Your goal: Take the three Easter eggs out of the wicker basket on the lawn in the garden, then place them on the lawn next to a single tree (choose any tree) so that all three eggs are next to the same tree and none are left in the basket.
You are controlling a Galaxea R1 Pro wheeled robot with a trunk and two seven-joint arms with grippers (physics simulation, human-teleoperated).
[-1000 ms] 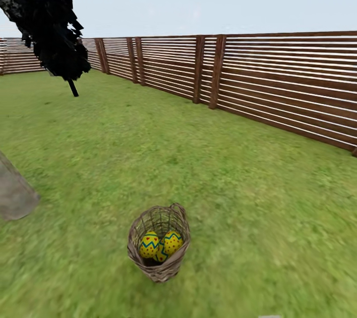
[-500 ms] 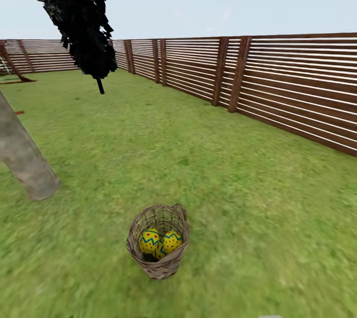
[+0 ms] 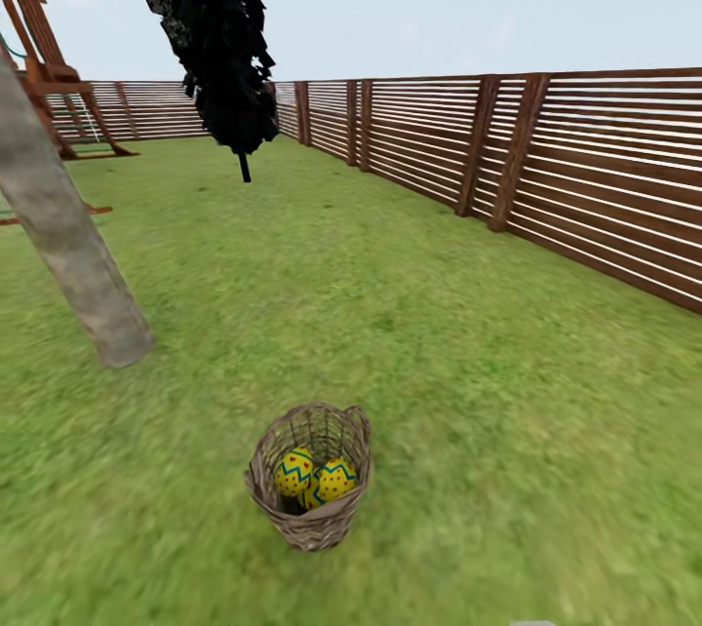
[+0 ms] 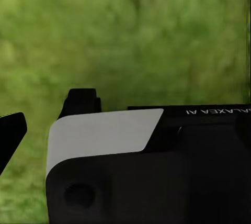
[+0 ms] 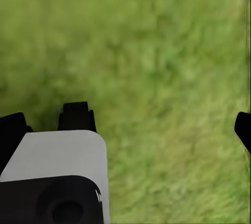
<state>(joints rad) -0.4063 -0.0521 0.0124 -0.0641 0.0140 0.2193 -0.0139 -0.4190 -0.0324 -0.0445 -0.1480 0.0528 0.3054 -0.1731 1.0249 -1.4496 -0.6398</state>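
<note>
Nothing is done yet, by the look of it: the lawn (image 3: 409,314) stretches wide, one leaning grey tree (image 3: 68,246) stands off to the left of the wicker basket (image 3: 310,521), and no egg lies beside it. The basket sits alone on the grass, upright. Inside, I count three Easter eggs (image 3: 314,478) showing, the third partly hidden beneath. Both claws hang over bare grass; whether they're spread or closed, I cannot tell.
</note>
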